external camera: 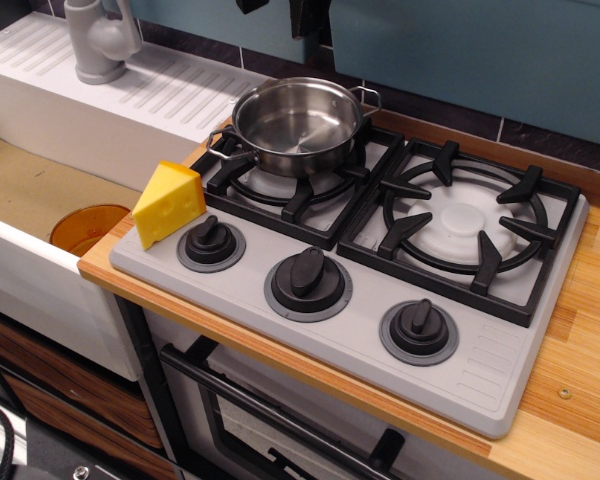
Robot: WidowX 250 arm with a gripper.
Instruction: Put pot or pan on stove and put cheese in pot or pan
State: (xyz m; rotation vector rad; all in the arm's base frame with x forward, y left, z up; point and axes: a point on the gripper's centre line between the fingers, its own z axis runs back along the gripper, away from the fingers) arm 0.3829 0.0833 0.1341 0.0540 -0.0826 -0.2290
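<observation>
The pot (298, 125) sits on the left grate (298, 185) with its mouth open from above; the fingers (302, 18) hang high over it, well apart; the cheese (169, 203) stands at the stove's (380, 300) front-left corner, free above and on its left, with a knob (211, 241) just beside it; the right grate (465, 225) is bare.

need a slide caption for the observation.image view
Steel pot sits empty on the stove's left burner; cheese wedge waits at the front-left corner, gripper raised above.
</observation>
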